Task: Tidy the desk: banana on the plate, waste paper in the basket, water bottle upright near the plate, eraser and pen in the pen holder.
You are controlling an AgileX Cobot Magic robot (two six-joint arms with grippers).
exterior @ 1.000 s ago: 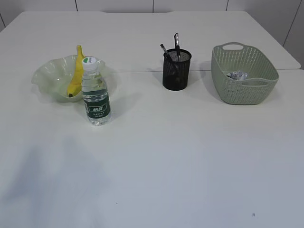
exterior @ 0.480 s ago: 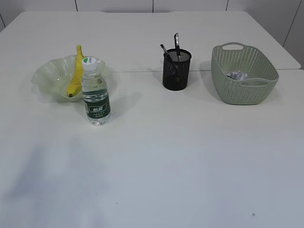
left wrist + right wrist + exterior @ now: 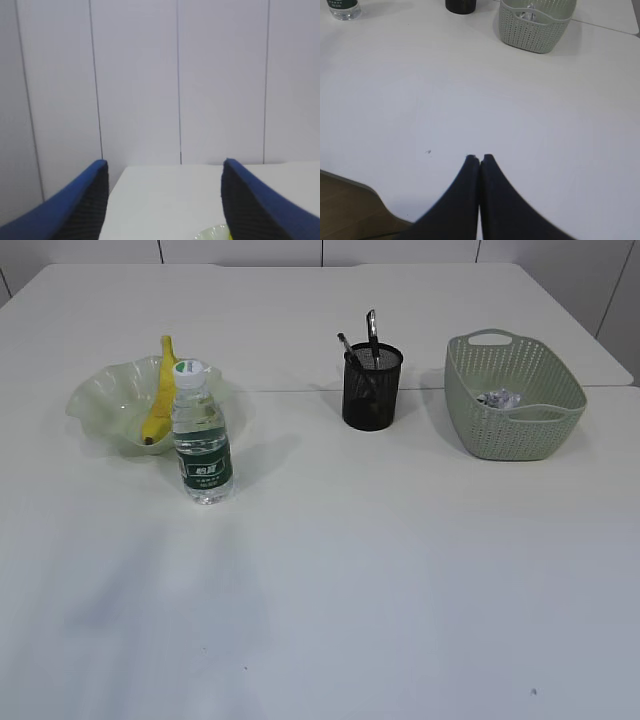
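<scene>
While the bench [image 3: 400, 570] is looking tidy, the left arm is moving and the right arm is resting.
Banana [image 3: 160, 395] is lying on the plate [image 3: 100, 395], bottle [image 3: 201, 435] standing beside; left jaws are gaping wide, right jaws are pressing together, holding nothing.

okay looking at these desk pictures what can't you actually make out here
- Eraser: not seen in any view; the dark mesh of the pen holder hides whatever lies inside.
- Paper: only a small crumpled bit shows in the exterior view; the basket wall hides the rest.
- Bottle: cut off by the top edge in the right wrist view.
- Plate: only a sliver at the bottom edge of the left wrist view.
</scene>
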